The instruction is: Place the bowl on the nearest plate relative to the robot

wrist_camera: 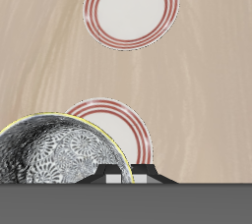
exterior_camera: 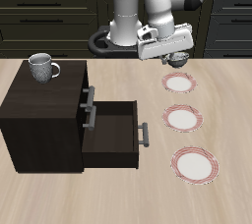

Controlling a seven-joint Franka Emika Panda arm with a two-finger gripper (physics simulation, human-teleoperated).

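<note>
End effector (exterior_camera: 178, 62) grips the bowl (wrist_camera: 49, 154) above the plate (wrist_camera: 118, 122) nearest the desk's back edge. Releasing off-centre could tip it onto the rim.

The gripper (exterior_camera: 175, 59) hangs above the rearmost plate (exterior_camera: 180, 84), upper right of the exterior frame, carrying the bowl (wrist_camera: 54, 147). Bare table (exterior_camera: 228, 110) surrounds the row of three plates, and narrow strips of wood separate them. The middle plate (exterior_camera: 182, 119) and front plate (exterior_camera: 195, 165) lie flat, no obstacle. At left the cabinet (exterior_camera: 44, 120) stands with its open drawer (exterior_camera: 116, 135) jutting toward the plates, short of them. A mug (exterior_camera: 41, 67) sits on the cabinet top.
</note>
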